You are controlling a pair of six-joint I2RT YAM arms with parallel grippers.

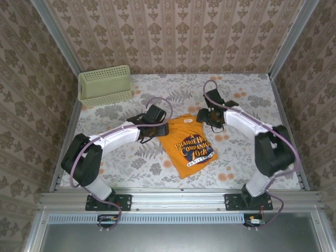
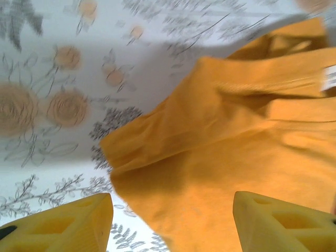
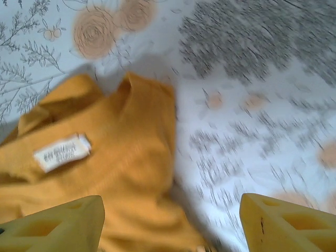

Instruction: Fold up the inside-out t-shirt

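Though blurred close up, its collar half-hidden — t-shirt (image 1: 189, 149), left claw (image 2: 170, 210) and right claw (image 3: 171, 210) apart, empty.

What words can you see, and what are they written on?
"A PRAIRIE HO.. COMPANIO.. 10th": printed on the t-shirt; the word ends are unclear.
Small line under "10th": too small to read.
White tag on the t-shirt: lettering too blurred to read.

The floral table (image 1: 252, 100) carries the orange-yellow t-shirt (image 1: 187, 147) and a green basket (image 1: 105, 85) at its far-left corner.
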